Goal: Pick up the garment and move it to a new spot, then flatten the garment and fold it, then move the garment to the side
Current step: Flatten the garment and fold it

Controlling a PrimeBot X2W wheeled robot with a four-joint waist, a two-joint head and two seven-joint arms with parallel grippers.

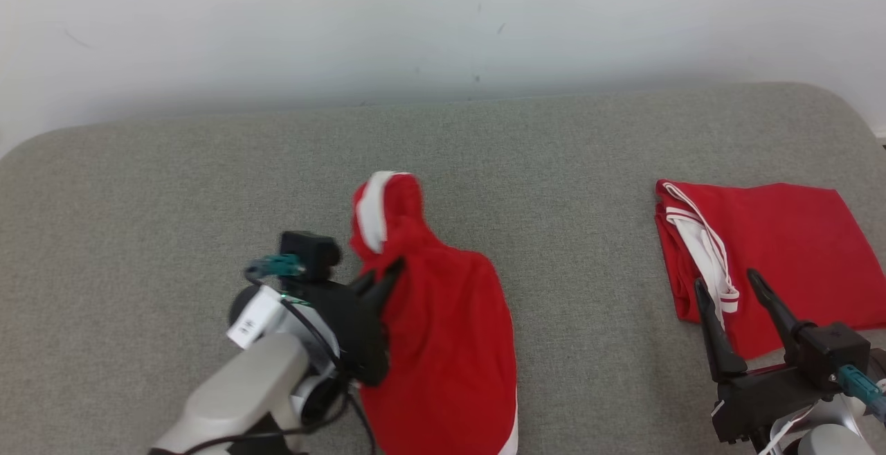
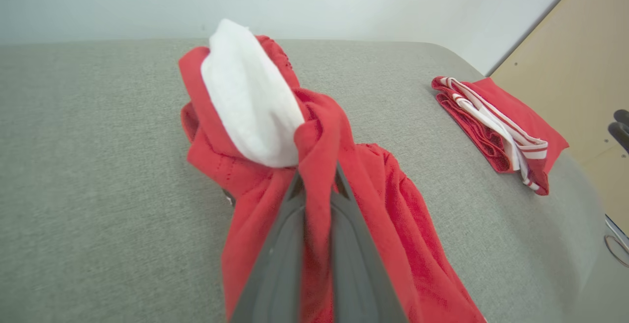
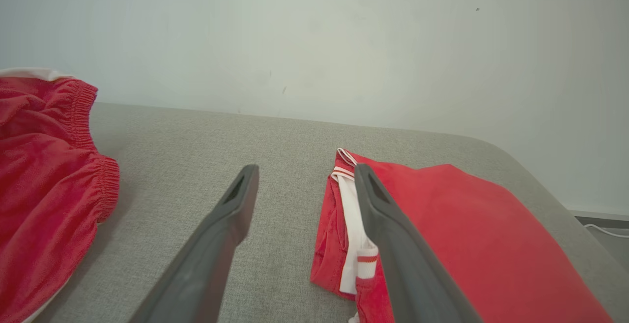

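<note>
The left fingers [image 2: 287, 224] are shut narrow on a bunched fold of the red garment [image 1: 443, 330], pinching it near the waistband. The white inner band flops over above the grip and the rest hangs down in a long drape. That hold suits the first step: a pinch near the top lets the cloth fall out under its own weight, so it can be carried and later laid flat. The garment is over the middle of the grey counter [image 1: 173, 185], toward the near edge. Its lower part runs off the bottom of the head view, so I cannot tell whether the hem clears the surface.

The right fingers [image 3: 231, 215] stand wide apart with nothing between them, low over the near right of the counter. One finger crosses in front of a folded piece [image 1: 782, 247] in the same red with white stripes (probably parked there as finished work). Whether that finger touches it cannot be made out.

My reading is that the task is at its opening: picked up, not yet set at a new spot, with flattening and folding ahead. The open right fingers are too far off to take a second corner, and one pinch alone leaves the cloth roped.
</note>
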